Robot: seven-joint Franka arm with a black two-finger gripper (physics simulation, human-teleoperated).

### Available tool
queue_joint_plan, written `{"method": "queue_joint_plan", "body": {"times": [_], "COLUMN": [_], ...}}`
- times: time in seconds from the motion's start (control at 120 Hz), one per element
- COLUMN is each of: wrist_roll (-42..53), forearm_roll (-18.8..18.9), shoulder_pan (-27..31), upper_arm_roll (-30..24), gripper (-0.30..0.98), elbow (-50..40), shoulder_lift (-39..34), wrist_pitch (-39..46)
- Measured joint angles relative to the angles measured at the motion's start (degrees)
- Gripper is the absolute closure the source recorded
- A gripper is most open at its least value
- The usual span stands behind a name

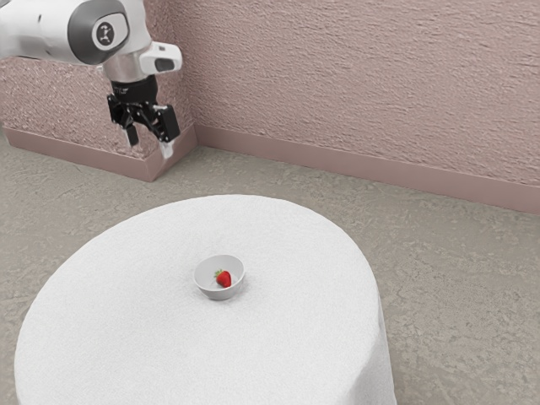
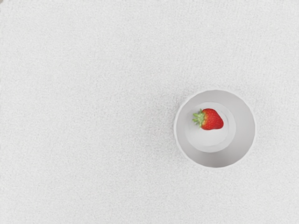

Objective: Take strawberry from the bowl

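One round white table (image 1: pixel 126 337), strawberry (image 2: pixel 213 120) in bowl (image 2: pixel 244 133) on top; pink walls (image 1: pixel 354 76), grey floor (image 1: pixel 460 295); pincer (image 1: pixel 149 143) wide.

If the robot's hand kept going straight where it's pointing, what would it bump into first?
My hand points down, so probably the white table near the bowl; depth makes the exact spot unclear.

1. Place type: indoor room; specific use cannot be determined.
2. Enclosure: rough-textured pink walls (image 1: pixel 363 76) with a plain pink baseboard (image 1: pixel 337 168).
3. Flooring: mottled grey-brown floor (image 1: pixel 460 287).
4. Furniture: round table (image 1: pixel 126 337), draped in white cloth, consistent with a dining area.
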Motion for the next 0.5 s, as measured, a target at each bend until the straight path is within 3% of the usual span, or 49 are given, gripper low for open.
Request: {"method": "queue_joint_plan", "body": {"times": [0.292,0.5], "wrist_roll": [1.55,13.64], "forearm_roll": [0.25,0.45], "shoulder_pan": [-0.49,-0.33], "upper_arm_roll": [-0.08,-0.17], "gripper": [0.00,0.00], "elbow": [-0.43,-10.64], "shoulder_lift": [0.27,0.35], "wrist_pitch": [1.42,9.42]}}
